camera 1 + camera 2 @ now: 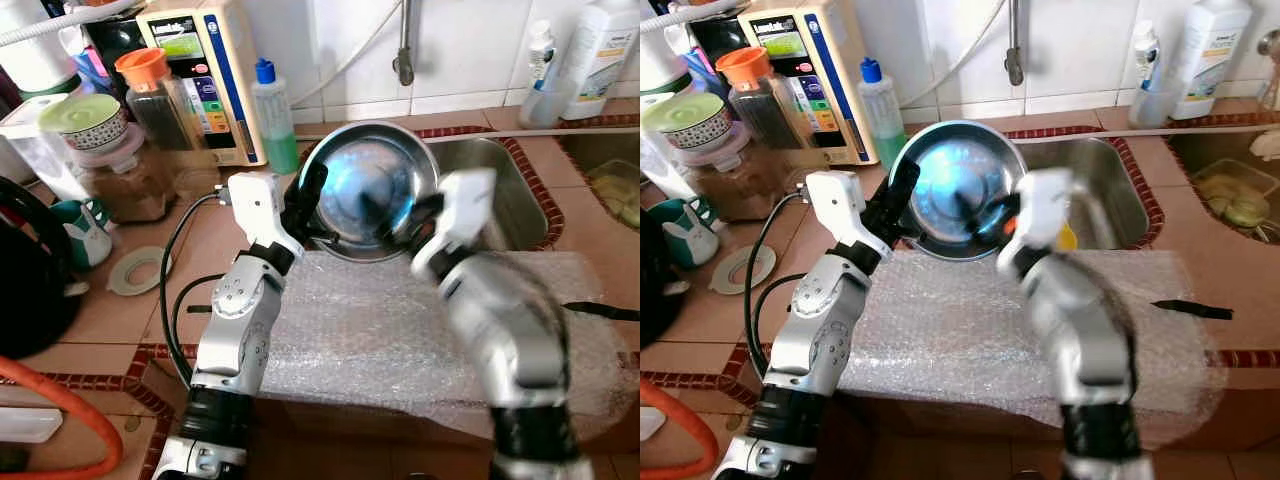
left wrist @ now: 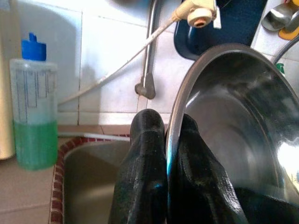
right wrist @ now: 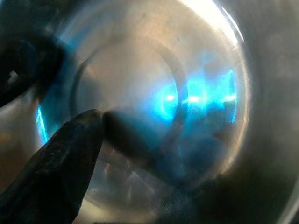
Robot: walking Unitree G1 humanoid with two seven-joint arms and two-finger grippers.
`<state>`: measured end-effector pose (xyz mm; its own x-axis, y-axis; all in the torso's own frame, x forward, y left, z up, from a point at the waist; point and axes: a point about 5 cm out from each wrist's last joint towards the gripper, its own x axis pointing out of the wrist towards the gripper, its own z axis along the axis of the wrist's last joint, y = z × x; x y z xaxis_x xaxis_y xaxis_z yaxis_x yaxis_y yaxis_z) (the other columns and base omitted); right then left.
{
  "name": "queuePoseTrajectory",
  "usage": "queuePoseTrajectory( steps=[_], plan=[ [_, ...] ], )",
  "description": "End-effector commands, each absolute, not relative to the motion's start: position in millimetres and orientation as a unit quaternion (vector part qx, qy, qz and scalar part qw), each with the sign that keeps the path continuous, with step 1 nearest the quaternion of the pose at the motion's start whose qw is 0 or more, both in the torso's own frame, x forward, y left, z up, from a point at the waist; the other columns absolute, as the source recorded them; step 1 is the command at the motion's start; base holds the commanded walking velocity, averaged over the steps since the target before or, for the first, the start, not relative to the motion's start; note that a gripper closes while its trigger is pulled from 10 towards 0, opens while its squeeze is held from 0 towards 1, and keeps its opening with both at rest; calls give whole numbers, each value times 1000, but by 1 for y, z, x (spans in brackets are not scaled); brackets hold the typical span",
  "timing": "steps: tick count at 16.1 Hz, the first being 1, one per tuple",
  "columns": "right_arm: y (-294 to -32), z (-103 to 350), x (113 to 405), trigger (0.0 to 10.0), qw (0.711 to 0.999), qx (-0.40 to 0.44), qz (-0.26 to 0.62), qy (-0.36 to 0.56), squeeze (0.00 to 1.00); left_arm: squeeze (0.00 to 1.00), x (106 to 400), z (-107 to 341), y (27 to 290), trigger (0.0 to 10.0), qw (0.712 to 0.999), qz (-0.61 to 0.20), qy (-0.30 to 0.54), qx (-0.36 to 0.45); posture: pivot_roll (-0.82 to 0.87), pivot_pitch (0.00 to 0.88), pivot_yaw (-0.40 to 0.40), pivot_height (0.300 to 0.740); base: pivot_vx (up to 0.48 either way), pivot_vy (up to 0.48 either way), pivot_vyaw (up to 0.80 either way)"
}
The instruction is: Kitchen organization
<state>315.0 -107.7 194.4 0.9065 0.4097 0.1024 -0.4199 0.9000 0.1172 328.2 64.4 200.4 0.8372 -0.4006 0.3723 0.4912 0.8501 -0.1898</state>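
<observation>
Left tool (image 1: pixel 312 190) pinched nearly closed on the rim of a steel bowl (image 1: pixel 372 185), one black finger (image 2: pixel 142 172) outside the wall and the other inside, as seen in the left wrist view. Bowl held tilted on edge, open side toward the camera, above the near edge of the sink (image 1: pixel 500 190) and just past a sheet of bubble wrap (image 1: pixel 400 330) spread on the counter (image 1: pixel 120 320). Right tool (image 1: pixel 405 215) reaching into the bowl from the other side, blurred; one dark finger (image 3: pixel 60 158) tip close against the shiny inner bottom, opening width impossible to tell. Behind the bowl, a bottle of green liquid with a blue cap (image 1: pixel 272 115) upright against the tiled wall, beside a water purifier unit (image 1: pixel 205 75). Roll of tape (image 1: pixel 135 270) flat on the counter at left.
</observation>
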Motion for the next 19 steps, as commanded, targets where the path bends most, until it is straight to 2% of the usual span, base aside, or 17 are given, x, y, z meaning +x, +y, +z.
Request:
queuePoseTrajectory(
  steps=[1, 4, 9, 10, 11, 14, 17, 18, 19],
  plan=[
    [-100, 200, 307, 10000, 972, 57, 222, -54, 0, 0, 332, 207, 66, 10000, 949, -228, -176, -127, -336, 88, 161, 740, 0, 0, 0],
    [-115, 203, 290, 10000, 980, -1, 181, -80, 0, 0, 342, 203, 81, 10000, 961, -190, -167, -108, -359, 94, 170, 740, 0, 0, 0],
    [-125, 217, 272, 10000, 980, -20, 169, -105, 0, 0, 359, 199, 91, 10000, 973, -153, -155, -75, -413, 104, 185, 740, 0, 0, 0],
    [-129, 220, 269, 2980, 982, -32, 150, -113, 0, 0, 361, 200, 91, 10000, 973, -151, -156, -73, -426, 106, 187, 740, 0, 0, 0],
    [-134, 222, 264, 0, 983, -51, 129, -121, 0, 0, 362, 200, 91, 10000, 973, -150, -157, -73, -431, 107, 188, 740, 0, 0, 0],
    [-148, 209, 250, 0, 987, -77, 89, -106, 0, 0, 365, 200, 94, 10000, 974, -146, -159, -71, -443, 104, 193, 740, 0, 0, 0],
    [-170, 199, 245, 0, 988, -117, 9, -99, 0, 0, 366, 198, 98, 10000, 974, -141, -162, -70, -451, 101, 195, 740, 0, 0, 0],
    [-183, 196, 242, 4157, 985, -140, -30, -93, 0, 0, 365, 196, 100, 10000, 974, -140, -161, -69, -453, 100, 196, 740, 0, 0, 0],
    [-200, 189, 240, 10000, 986, -137, -62, -76, 0, 0, 363, 192, 101, 10000, 975, -139, -159, -68, -453, 99, 195, 740, 0, 0, 0]
  ],
)
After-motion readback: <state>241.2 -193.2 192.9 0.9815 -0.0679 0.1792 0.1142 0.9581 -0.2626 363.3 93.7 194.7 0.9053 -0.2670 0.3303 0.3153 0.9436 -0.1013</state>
